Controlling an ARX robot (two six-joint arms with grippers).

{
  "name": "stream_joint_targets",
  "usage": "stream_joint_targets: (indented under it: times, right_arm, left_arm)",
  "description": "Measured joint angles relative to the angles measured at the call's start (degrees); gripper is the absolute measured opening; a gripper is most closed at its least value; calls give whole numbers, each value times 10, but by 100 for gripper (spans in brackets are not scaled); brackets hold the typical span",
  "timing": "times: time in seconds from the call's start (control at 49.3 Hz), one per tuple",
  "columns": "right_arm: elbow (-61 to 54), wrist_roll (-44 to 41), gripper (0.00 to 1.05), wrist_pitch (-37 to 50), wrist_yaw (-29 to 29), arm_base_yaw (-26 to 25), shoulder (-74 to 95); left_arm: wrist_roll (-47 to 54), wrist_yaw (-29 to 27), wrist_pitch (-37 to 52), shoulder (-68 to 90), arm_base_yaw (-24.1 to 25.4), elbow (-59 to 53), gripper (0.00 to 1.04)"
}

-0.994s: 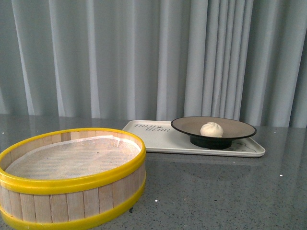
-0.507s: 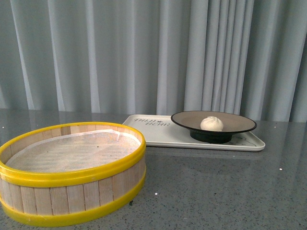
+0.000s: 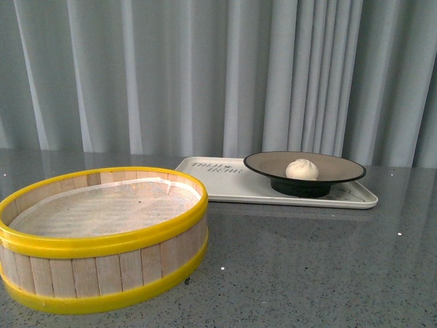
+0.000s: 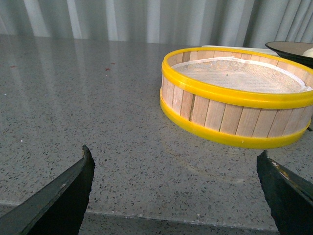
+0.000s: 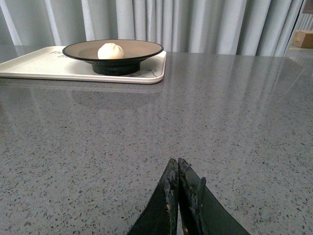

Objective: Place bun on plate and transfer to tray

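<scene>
The off-white bun (image 3: 302,169) lies in the black-rimmed plate (image 3: 341,171), which stands on the cream tray (image 3: 225,189) at the back right of the table. The right wrist view also shows the bun (image 5: 111,50), the plate (image 5: 142,51) and the tray (image 5: 44,66), far from my right gripper (image 5: 175,164), which is shut and empty above bare table. My left gripper (image 4: 175,157) is open and empty near the table's front edge, well short of the steamer basket. Neither gripper shows in the front view.
A yellow-rimmed wooden steamer basket (image 3: 102,273) with a white liner stands at the front left; it also shows in the left wrist view (image 4: 234,117). Grey speckled tabletop (image 3: 307,266) lies between it and the tray. Grey curtains hang behind. A cardboard box (image 5: 304,38) sits far off.
The front view has shifted a little: the tray, plate and basket sit slightly higher in the picture than before. The objects have not moved relative to each other.
</scene>
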Motion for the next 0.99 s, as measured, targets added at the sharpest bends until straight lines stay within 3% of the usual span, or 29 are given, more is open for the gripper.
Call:
stream_joint_targets:
  times: [0.609, 0.71, 0.872, 0.994]
  right_arm:
    - [0, 0, 2, -118, 0, 0, -121]
    - [0, 0, 2, -215, 0, 0, -197]
    - [0, 0, 2, -220, 0, 0, -219]
    - [0, 0, 18, -220, 0, 0, -219]
  left_arm:
    - [0, 0, 0, 0, 0, 0, 98]
    - [0, 0, 0, 0, 0, 0, 98]
    - [0, 0, 0, 0, 0, 0, 98]
    - [0, 0, 0, 0, 0, 0, 98]
